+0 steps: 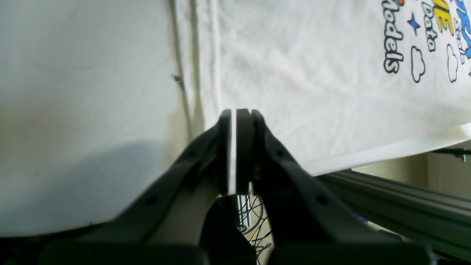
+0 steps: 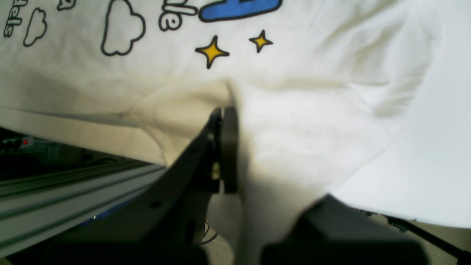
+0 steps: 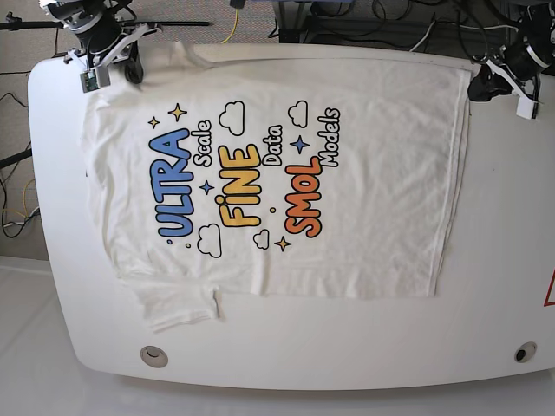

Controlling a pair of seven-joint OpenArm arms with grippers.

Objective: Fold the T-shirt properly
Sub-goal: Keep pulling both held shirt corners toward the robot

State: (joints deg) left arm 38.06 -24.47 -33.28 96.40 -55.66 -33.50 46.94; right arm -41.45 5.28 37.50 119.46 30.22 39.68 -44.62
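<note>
We see T-shirt point(image 3: 347, 173) spread flat, print up, on white worktop point(image 3: 503, 260). Right gripper point(image 2: 230, 110) clenched, seemingly pinching shirt fabric; left gripper point(image 1: 234, 112) clenched at hem corner, apparently empty.

Much of the scene sits out of sight or out of focus.

On the right wrist view, one finger of the right gripper point(image 2: 228, 121) is buried under a fold of the T-shirt point(image 2: 312, 121), and the print is cut off at the top edge. The left wrist view crops the lettering at its right corner, and the left gripper point(image 1: 234, 117) base is a dark blur. From overhead, both arms run off the top edge.
</note>
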